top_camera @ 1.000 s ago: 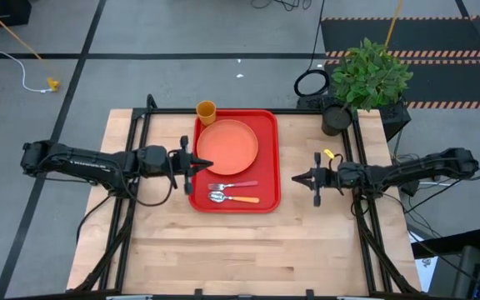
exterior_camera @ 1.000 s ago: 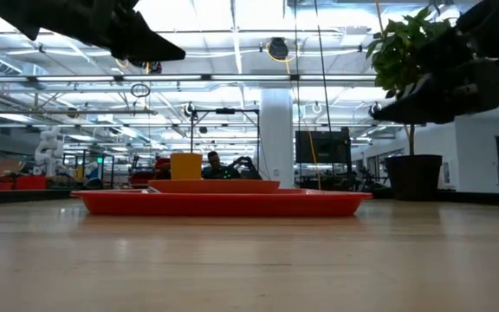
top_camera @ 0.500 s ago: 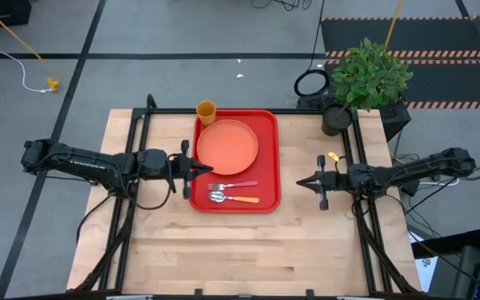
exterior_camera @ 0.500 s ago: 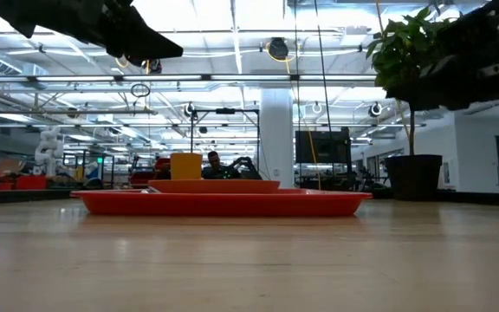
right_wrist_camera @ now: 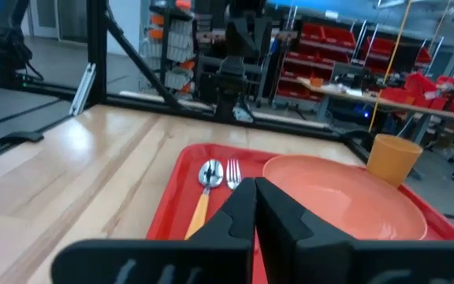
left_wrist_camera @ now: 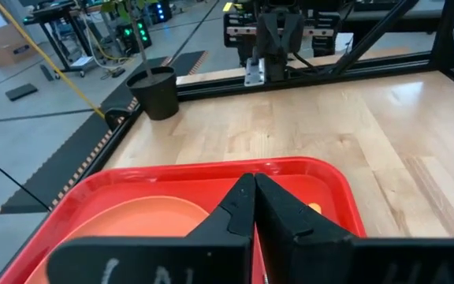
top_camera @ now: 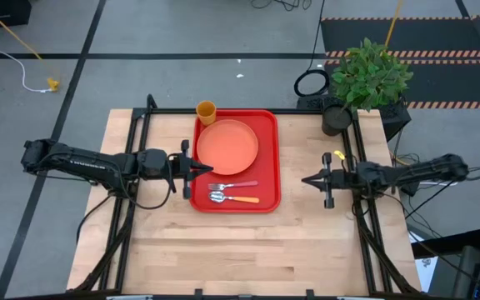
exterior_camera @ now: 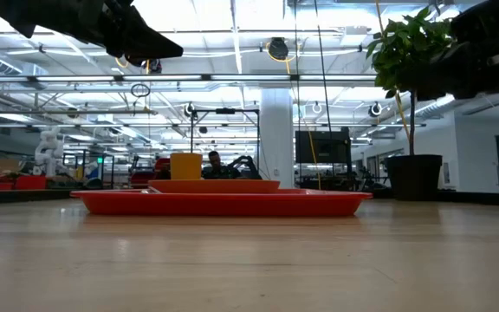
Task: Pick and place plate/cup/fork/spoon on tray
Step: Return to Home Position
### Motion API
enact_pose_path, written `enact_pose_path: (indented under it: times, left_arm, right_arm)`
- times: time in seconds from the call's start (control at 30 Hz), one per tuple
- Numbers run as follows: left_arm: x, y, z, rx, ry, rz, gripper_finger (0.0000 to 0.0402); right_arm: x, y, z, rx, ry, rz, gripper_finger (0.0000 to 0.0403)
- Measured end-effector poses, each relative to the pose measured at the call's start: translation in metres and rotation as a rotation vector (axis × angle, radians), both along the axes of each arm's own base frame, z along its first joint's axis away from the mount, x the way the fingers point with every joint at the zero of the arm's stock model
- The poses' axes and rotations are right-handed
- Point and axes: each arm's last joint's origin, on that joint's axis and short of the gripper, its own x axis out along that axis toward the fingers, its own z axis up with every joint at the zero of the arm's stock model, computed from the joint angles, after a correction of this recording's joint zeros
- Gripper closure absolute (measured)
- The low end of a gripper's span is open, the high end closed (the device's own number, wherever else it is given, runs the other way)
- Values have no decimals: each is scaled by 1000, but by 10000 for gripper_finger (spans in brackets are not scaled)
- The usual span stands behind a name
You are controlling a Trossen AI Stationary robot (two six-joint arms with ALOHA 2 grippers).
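Observation:
The red tray (top_camera: 269, 167) lies on the table's far middle. On it are the salmon-orange plate (top_camera: 227, 146), and nearer the front the pink-handled fork (top_camera: 236, 185) and the orange-handled spoon (top_camera: 233, 198), side by side. The orange-yellow cup (top_camera: 206, 111) stands at the tray's far left corner, behind the plate in the right wrist view (right_wrist_camera: 392, 158). My left gripper (top_camera: 208, 167) is shut and empty, held above the tray's left rim (left_wrist_camera: 252, 180). My right gripper (top_camera: 306, 180) is shut and empty, over bare table right of the tray (right_wrist_camera: 254, 183).
A potted plant (top_camera: 369, 75) in a black pot (top_camera: 336, 121) stands at the table's far right corner. Black frame rails (top_camera: 140, 142) run along the table's left and right sides. Bare wood (top_camera: 240, 250) lies in front of the tray.
My right gripper has drawn back from the tray toward the table's right edge, staying shut. The things on the tray have not moved.

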Motion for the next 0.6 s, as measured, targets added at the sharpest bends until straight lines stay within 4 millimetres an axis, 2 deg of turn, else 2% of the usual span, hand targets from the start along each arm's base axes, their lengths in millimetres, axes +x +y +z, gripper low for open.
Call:
enact_pose_path:
  times: [0.33,0.6]
  left_arm:
    - [0,0,0,-12,2,2,394]
    - [0,-1,0,-19,3,-14,391]
  right_arm:
    - [-10,-1,4,0,-51,2,403]
    - [-17,0,4,2,-61,79,403]
